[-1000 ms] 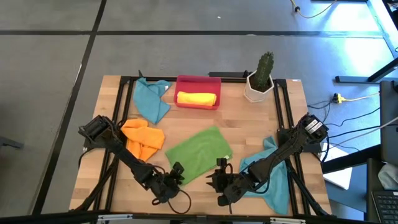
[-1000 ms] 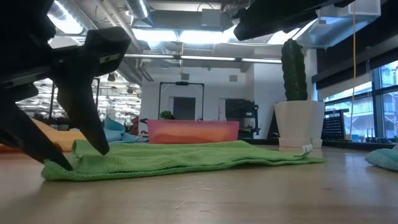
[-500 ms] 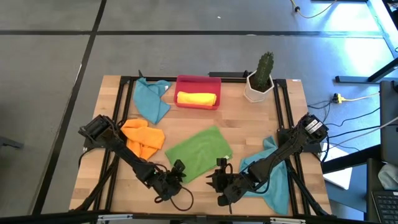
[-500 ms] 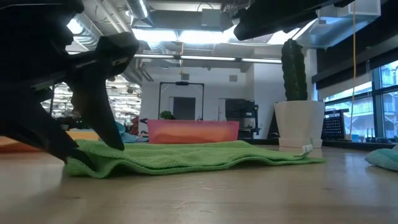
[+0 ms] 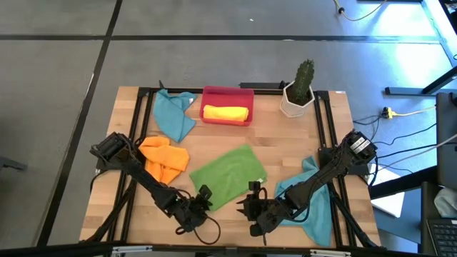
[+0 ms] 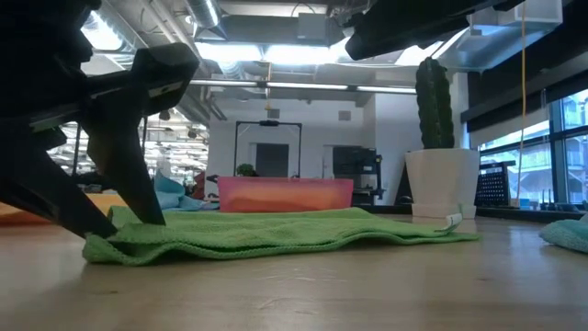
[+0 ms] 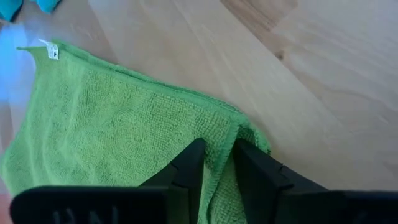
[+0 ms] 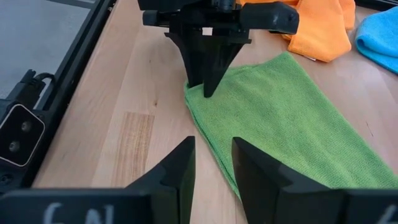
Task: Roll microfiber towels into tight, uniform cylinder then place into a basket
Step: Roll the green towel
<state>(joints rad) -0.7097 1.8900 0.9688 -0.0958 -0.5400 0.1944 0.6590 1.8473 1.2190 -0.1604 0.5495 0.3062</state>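
My left claw pinches the green towel's near corner; its long axis points diagonally toward the cactus pot; right claw apart.

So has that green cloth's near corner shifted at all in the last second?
Yes. In the low view the green cloth's pinched corner, held by the left pincer, has slid slightly toward the white cactus pot, bunching up.

My matt black left pincer is pinching the green towel, a nubbly, looped cloth, and it is lying on the table of smooth, pale, grainy wood.
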